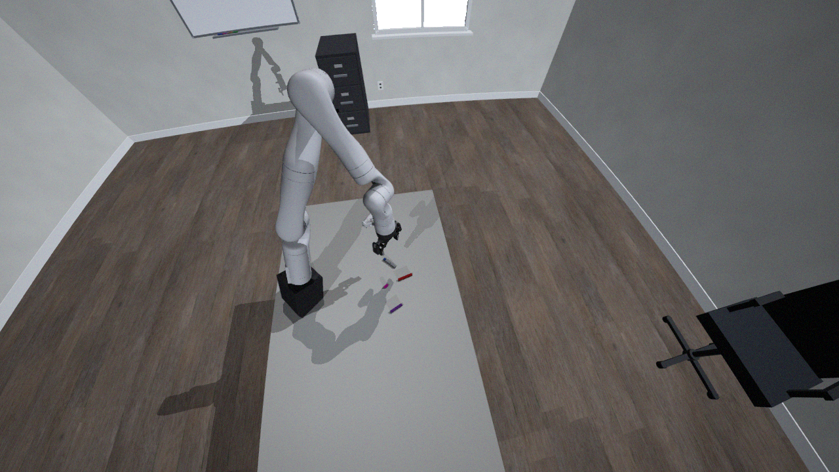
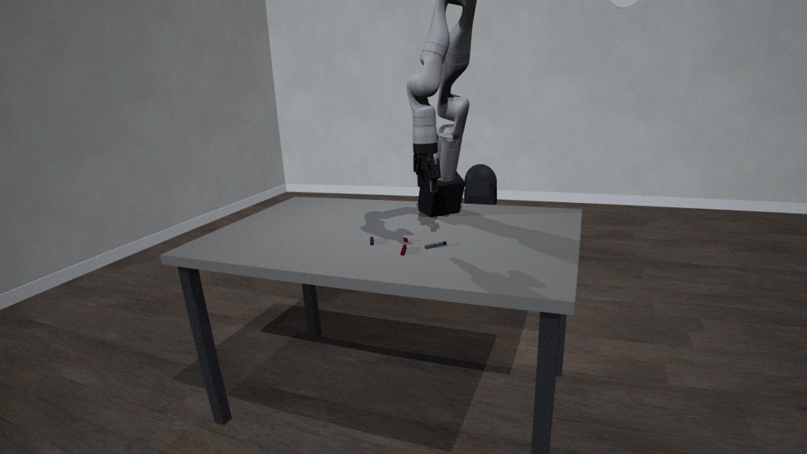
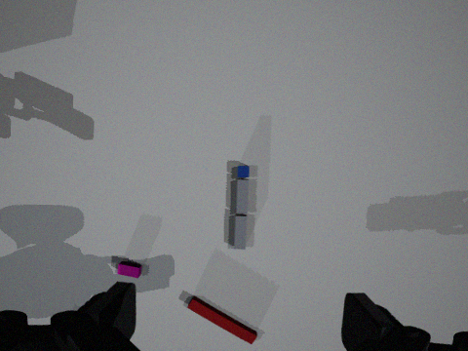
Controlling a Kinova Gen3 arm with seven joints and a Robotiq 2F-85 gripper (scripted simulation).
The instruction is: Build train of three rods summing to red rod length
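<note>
Two grey rods (image 3: pixel 241 197) (image 3: pixel 238 230) and a blue rod (image 3: pixel 244 171) lie end to end in one line on the table; the line shows in the top view (image 1: pixel 388 261) and in the exterior view (image 2: pixel 435 244). The red rod (image 3: pixel 221 319) (image 1: pixel 404 276) (image 2: pixel 403 249) lies flat a short way from the line's grey end. A magenta rod (image 3: pixel 129 269) (image 1: pixel 385 285) (image 2: pixel 405 239) lies apart. A purple rod (image 1: pixel 396 307) (image 2: pixel 371 240) lies farther off. My gripper (image 1: pixel 385 241) (image 2: pixel 427 176) is open and empty, hanging above the line of rods.
The grey table (image 2: pixel 293 243) (image 1: pixel 363 375) carries the arm's black base (image 1: pixel 300 290) at one edge. A black office chair (image 1: pixel 756 346) and a filing cabinet (image 1: pixel 343 82) stand on the floor away from the table.
</note>
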